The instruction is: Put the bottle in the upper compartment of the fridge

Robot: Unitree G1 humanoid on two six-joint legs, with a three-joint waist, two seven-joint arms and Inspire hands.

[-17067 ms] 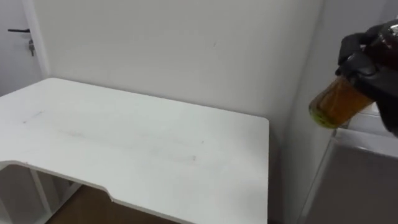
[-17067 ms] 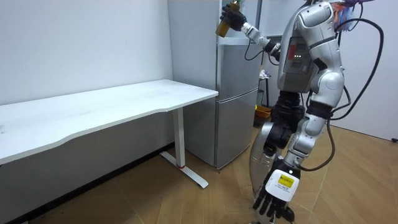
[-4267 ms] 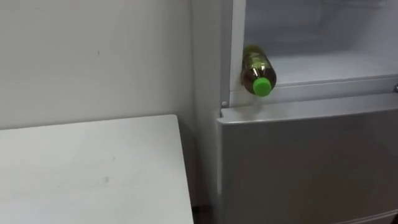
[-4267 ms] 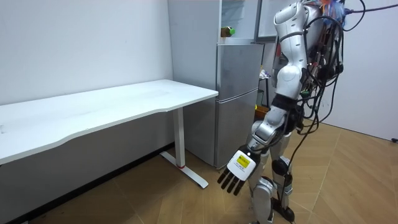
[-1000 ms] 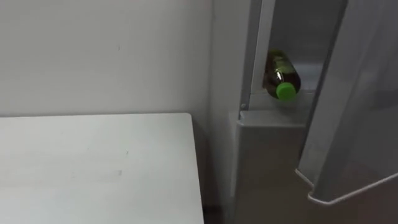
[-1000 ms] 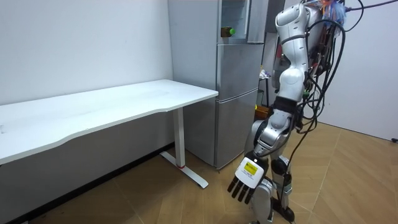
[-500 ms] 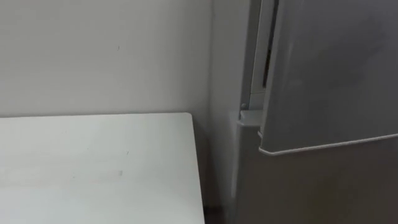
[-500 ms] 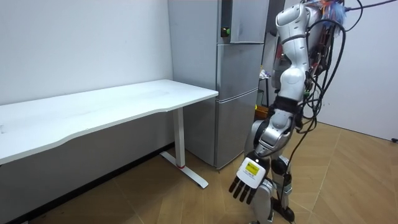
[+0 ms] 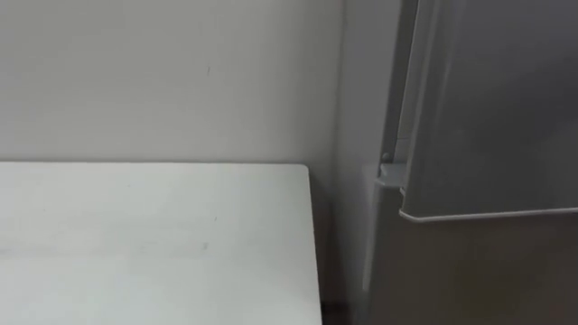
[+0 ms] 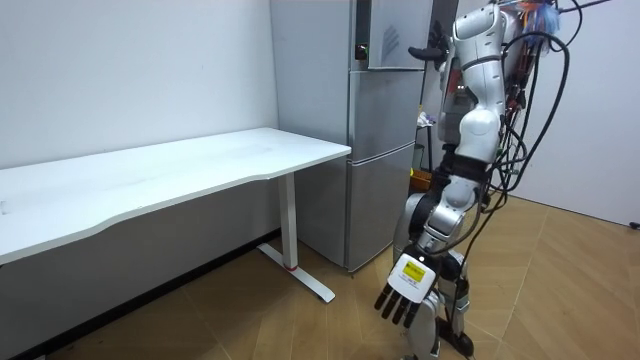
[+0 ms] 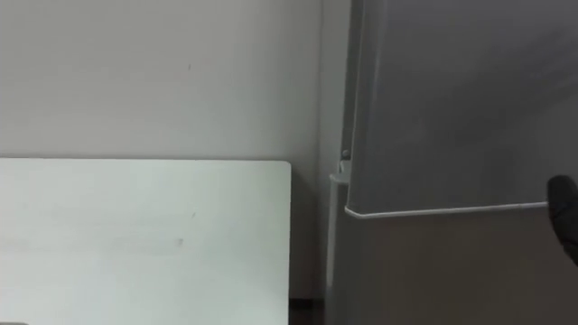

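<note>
Bottle hidden behind the nearly shut upper fridge door (image 9: 497,108); right robot hand (image 10: 428,51) in front of that door, its grip cannot be told. Left robot hand (image 10: 403,297) hangs low, fingers spread.

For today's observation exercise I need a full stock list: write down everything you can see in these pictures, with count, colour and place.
fridge: one, grey, against the wall just past the table's end.
upper door: one, grey, nearly shut, with a narrow dark gap along its left edge.
table: one, white top on white legs, along the wall.
wall: one, pale grey, behind the table.
floor: one, brown wood, under the table and fridge.
right hand: one, black, raised in front of the upper door.
left hand: one, black, hanging low beside the leg, fingers straight.
</note>
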